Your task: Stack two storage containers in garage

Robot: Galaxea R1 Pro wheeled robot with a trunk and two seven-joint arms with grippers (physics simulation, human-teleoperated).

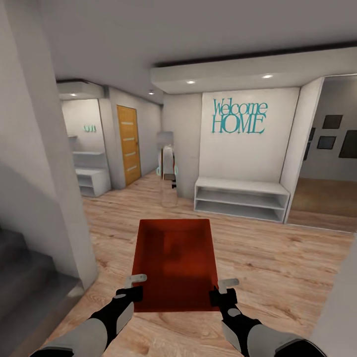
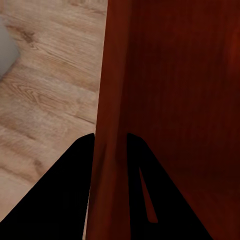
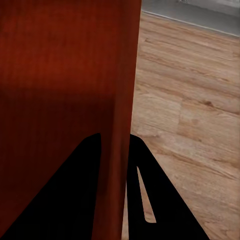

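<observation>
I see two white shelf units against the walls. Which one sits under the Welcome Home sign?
The wider white shelf unit, right of the hallway, sits directly below the teal sign. The other unit stands farther left, near the wooden door.

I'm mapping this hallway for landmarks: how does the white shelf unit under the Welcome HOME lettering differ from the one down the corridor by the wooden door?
The white shelf unit under the lettering is long and low, set in a wall recess straight ahead. The corridor shelf unit looks shorter and sits farther off at the left, by the wooden door, with a further shelf on the wall above it. Both are white with open compartments.
</observation>
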